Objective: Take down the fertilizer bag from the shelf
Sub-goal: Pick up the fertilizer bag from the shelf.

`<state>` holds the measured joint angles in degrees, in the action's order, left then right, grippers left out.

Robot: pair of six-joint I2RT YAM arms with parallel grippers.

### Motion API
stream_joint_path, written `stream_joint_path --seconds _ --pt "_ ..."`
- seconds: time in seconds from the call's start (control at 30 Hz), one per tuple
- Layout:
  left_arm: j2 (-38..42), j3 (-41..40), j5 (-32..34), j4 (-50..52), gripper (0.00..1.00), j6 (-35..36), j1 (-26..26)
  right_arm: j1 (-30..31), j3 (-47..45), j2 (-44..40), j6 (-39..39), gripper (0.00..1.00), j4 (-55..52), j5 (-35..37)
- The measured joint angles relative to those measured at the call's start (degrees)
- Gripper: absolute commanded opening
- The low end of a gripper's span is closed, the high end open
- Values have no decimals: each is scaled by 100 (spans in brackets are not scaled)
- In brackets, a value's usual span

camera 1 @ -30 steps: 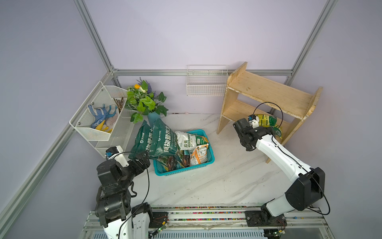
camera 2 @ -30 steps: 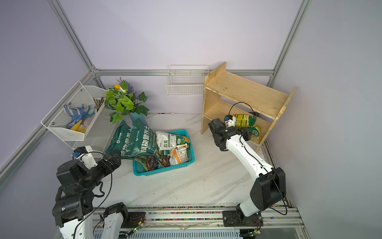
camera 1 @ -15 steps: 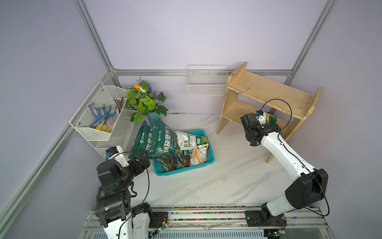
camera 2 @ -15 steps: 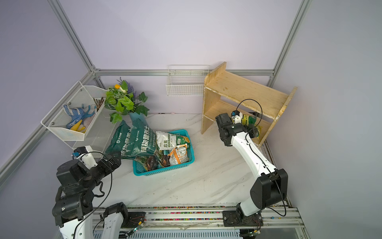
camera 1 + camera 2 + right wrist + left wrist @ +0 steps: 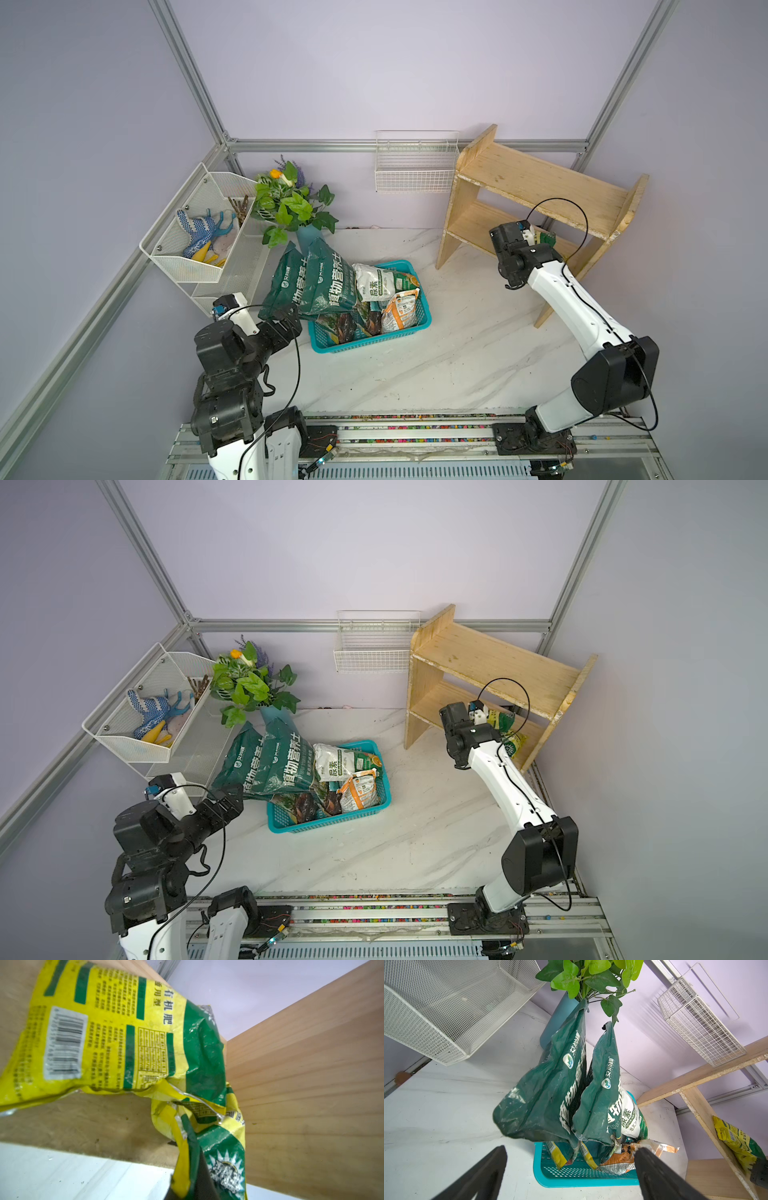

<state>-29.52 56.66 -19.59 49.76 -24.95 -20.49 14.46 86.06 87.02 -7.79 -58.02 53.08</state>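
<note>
The fertilizer bag (image 5: 116,1043) is yellow and green and lies on the lower tier of the light wooden shelf (image 5: 311,1084). In a top view the bag (image 5: 505,725) shows just past my right wrist, under the shelf's (image 5: 490,658) top board. My right gripper (image 5: 192,1167) is shut on a crumpled fold at the bag's near end, at the lower tier's front edge. My left gripper (image 5: 570,1150) is open and empty. It hovers high beside the teal basket (image 5: 581,1180), far from the shelf.
The teal basket (image 5: 370,347) holds several bags, and two dark green soil bags (image 5: 320,282) lean over its left rim. A white mesh rack (image 5: 199,249) and a potted plant (image 5: 291,203) stand at back left. A white wire basket (image 5: 415,174) hangs on the back wall beside the shelf.
My right gripper has reached deeper into the shelf's lower tier and has gone from open to shut on the fertilizer bag. The left arm has not moved.
</note>
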Motion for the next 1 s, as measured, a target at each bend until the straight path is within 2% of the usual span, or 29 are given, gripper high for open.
stream_joint_path --seconds 0.5,0.67,0.8,1.0 --pt "0 0 2 0 99 0 0 643 -138 -1797 -33 0 -57 404" --pt "0 0 15 0 100 0 0 1167 -177 -2037 -22 0 -52 505" --pt "0 0 17 0 100 2 0 1545 -243 -2184 46 0 -20 140" --pt "0 0 17 0 100 2 0 1980 -273 -2181 153 0 55 -966"
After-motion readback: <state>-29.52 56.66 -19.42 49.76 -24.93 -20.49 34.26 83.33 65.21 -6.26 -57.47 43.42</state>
